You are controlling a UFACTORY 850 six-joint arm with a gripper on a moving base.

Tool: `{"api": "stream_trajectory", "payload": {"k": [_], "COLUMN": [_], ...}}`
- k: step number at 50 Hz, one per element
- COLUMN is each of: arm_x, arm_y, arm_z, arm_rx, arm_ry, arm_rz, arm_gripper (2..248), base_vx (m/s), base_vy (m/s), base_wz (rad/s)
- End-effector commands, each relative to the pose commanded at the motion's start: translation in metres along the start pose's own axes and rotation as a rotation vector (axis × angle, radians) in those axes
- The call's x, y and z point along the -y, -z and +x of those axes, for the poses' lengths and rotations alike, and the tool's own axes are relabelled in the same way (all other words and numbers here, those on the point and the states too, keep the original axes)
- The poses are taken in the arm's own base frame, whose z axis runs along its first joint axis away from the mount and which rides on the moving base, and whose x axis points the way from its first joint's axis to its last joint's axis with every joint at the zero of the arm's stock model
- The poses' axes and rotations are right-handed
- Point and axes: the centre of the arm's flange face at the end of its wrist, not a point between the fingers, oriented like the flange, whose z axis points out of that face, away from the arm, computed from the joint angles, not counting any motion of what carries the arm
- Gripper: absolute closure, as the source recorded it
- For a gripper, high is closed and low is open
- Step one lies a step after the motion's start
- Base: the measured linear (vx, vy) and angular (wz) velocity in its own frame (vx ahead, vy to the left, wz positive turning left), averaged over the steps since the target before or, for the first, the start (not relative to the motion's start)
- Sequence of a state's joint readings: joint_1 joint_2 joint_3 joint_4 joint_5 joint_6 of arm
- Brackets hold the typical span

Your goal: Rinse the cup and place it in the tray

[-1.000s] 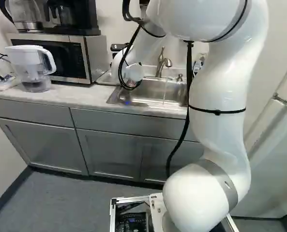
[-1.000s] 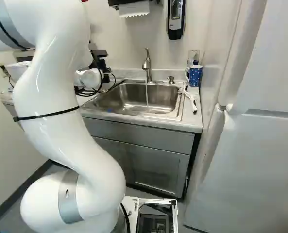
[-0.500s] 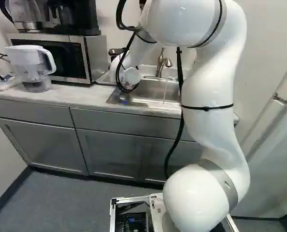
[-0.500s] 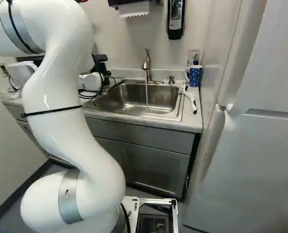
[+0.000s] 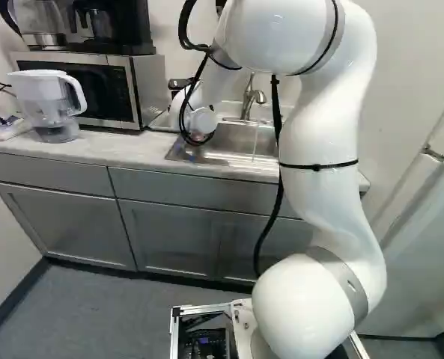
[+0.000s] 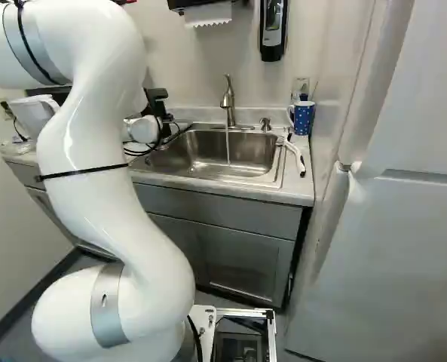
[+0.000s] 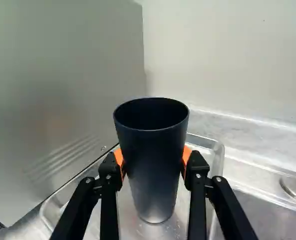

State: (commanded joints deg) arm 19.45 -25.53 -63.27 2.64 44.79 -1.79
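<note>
Arm: white, jointed arm [image 6: 95,188], its pose nearly the same as in the frame from a second ago; the base has not moved.
End effector: black, two-fingered end effector [image 6: 158,105]; in the wrist view the end effector [image 7: 153,161] holds the cup, its orange pads [image 7: 187,154] pressed on two opposite sides.
Cup: tall, dark blue-grey, tapered cup [image 7: 152,165], upright between the fingers, mouth up, over the tray's floor; whether its base touches the metal cannot be told.
Tray: shallow, shiny metal tray with rounded corners [image 7: 220,160], under and around the end effector's fingertips.
Desk: pale, speckled desk [image 5: 94,149] on grey cabinets, below the end effector.
Microwave: silver and black, boxy microwave [image 5: 141,90], left of the end effector.
Pitcher: white, clear-bottomed plastic pitcher [image 5: 48,97], farther left than the microwave.
Sink: rectangular stainless-steel sink [image 6: 238,179], right of the end effector.
Faucet: curved, brushed-metal faucet [image 6: 228,98], right of the end effector, a thin stream of water [image 6: 228,147] running from it.
Mug: blue, white-spotted mug [image 6: 303,119], well to the right of the end effector, past the sink.
</note>
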Motion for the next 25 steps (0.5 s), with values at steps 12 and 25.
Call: {"api": "stream_trajectory", "payload": {"k": [12,25], "arm_x": [0.0000,0.0000], "arm_y": [0.0000,0.0013], "arm_z": [0.0000,0.0073], "arm_rx": [0.000,-0.012], "arm_ry": [0.000,0.000], "arm_rz": [0.000,0.000], "arm_gripper": [81,3], "base_vx": [0.000,0.000], "base_vy": [0.000,0.000], "base_wz": [0.000,0.000]}}
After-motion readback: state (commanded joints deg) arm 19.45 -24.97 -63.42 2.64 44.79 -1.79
